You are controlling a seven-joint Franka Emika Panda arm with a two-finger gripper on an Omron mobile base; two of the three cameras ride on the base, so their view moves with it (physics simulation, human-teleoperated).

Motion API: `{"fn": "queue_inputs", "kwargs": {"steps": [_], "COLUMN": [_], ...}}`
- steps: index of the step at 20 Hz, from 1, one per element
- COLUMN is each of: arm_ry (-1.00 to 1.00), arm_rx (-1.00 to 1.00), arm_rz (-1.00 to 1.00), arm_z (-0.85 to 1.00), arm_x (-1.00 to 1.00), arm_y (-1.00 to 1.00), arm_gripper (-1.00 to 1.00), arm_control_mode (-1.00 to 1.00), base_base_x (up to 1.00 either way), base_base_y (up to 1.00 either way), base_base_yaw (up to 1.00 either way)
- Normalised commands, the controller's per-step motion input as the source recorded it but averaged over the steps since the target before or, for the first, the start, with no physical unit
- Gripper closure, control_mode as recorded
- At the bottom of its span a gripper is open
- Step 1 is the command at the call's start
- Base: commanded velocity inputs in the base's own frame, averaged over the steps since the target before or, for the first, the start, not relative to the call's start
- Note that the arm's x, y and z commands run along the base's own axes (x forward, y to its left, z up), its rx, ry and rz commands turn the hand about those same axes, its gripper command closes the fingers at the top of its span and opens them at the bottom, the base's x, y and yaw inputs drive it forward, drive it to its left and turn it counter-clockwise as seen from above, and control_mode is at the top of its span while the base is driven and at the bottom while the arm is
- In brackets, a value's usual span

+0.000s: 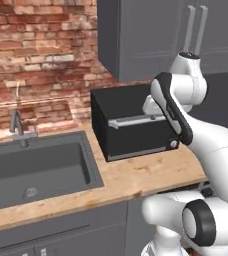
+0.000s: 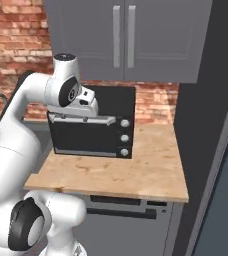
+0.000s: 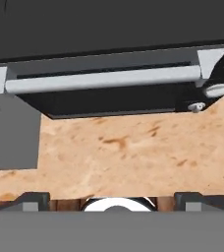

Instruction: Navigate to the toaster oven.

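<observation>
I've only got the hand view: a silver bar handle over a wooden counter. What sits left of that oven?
Observer: A dark sink with a faucet is set into the counter left of the toaster oven.
Operator: And above it?
Observer: Only red brick wall is over it.
Operator: How many knobs in all?
Observer: Three knobs, stacked down the front's right edge.
</observation>
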Motion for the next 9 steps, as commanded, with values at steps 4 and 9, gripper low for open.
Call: {"fn": "queue_inputs", "kwargs": {"steps": [4, 9], "arm_ry": [0.00, 0.00], "arm_rx": [0.00, 0.00], "arm_rz": [0.00, 0.00], "arm_z": [0.00, 0.00], "arm_x": [0.00, 0.00], "arm_y": [0.00, 0.00], "arm_gripper": [-1.00, -1.00], "arm_control_mode": [1.00, 1.00], "base_base_x": [0.57, 0.50], "base_base_y": [-0.09, -0.09], "base_base_yaw": [0.23, 0.19]}}
